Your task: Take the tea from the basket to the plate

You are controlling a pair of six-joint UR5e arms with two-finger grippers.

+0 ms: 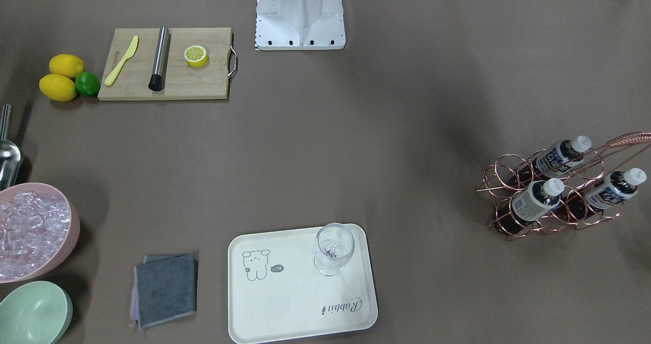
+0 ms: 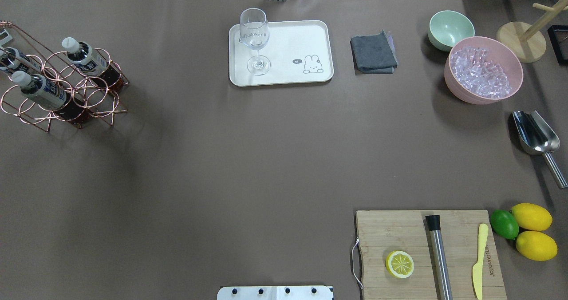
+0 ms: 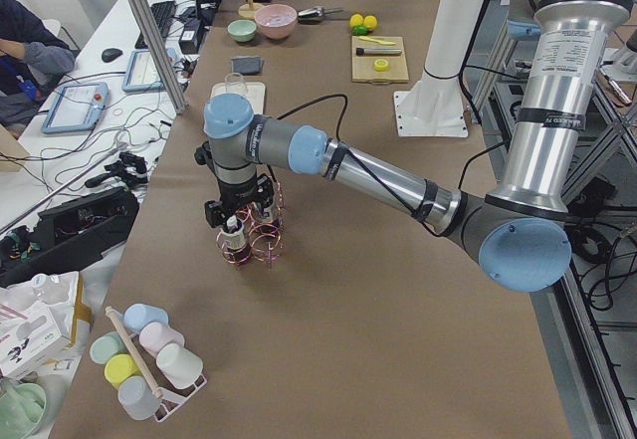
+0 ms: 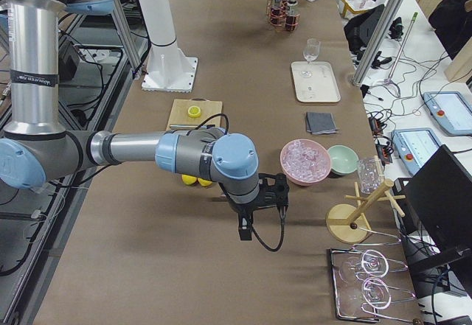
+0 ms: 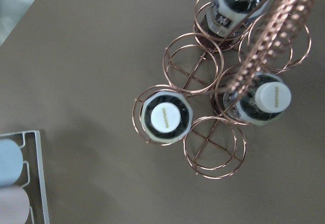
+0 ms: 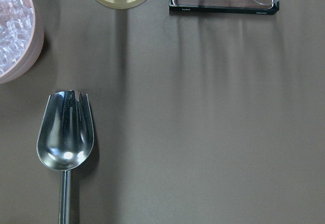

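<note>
The tea [image 5: 165,117] stands in the copper wire basket [image 1: 630,139] with two like bottles, near the table's far-left corner. The left gripper [image 3: 239,218] hangs just above it; the right gripper [image 4: 247,225] hovers near the right edge. Both are wide open. The plate [image 1: 285,303], mid far edge, holds a wine glass [image 1: 333,250]

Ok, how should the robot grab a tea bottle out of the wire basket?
By the neck under its white cap, coming straight down. The tea bottle stands upright and the rings of the wire basket wrap its body, leaving only the top free.
</note>
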